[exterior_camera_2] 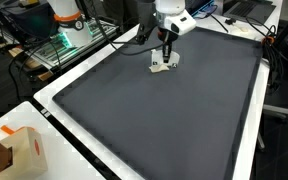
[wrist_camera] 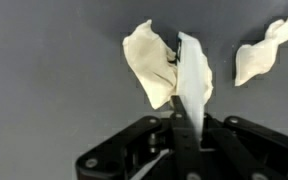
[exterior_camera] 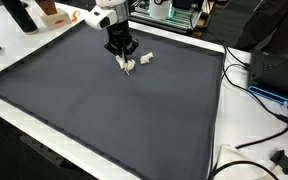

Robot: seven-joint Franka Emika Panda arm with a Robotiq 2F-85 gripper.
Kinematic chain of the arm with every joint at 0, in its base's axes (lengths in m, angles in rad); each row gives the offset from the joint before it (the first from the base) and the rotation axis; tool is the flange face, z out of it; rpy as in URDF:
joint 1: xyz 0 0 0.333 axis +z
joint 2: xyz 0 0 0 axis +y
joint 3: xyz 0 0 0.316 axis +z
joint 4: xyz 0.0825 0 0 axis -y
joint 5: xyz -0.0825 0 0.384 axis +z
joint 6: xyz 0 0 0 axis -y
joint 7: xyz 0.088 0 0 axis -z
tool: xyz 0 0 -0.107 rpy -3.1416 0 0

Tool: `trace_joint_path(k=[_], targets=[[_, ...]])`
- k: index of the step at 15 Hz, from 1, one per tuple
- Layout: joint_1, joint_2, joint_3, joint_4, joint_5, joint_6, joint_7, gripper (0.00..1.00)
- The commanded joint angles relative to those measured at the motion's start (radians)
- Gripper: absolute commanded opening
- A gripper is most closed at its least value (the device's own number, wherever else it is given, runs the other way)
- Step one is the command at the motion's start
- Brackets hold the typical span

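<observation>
Over the far part of the dark mat (exterior_camera: 104,110), in an exterior view, my arm enters from the rear edge. My wrist is bent so that my gripper (exterior_camera: 124,60) points straight down. The white strip (exterior_camera: 129,66) sits at my fingertips, low against the mat. A loose white piece (exterior_camera: 146,58) lies just beside it, apart from me.

In an exterior view from another side, my gripper (exterior_camera_2: 166,58) stands upright and vertical over the mat (exterior_camera_2: 164,125). The white strip (exterior_camera_2: 161,68) is directly beneath it. A cardboard box (exterior_camera_2: 22,152) beyond the mat's edge carries an orange mark; any print on it is too small to read.

In the wrist view, my gripper (wrist_camera: 189,128) enters from the bottom. My fingers are clamped on the white strip (wrist_camera: 192,75), which stands edge-on between them. A crumpled white piece (wrist_camera: 147,62) touches the strip. The loose white piece (wrist_camera: 264,50) lies near, not touching.
</observation>
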Motion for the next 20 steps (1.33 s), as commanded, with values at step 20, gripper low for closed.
trace_joint_path(k=[20], targets=[[-0.086,-0.1,0.017,-0.274,0.155,0.069,-0.09,0.01]])
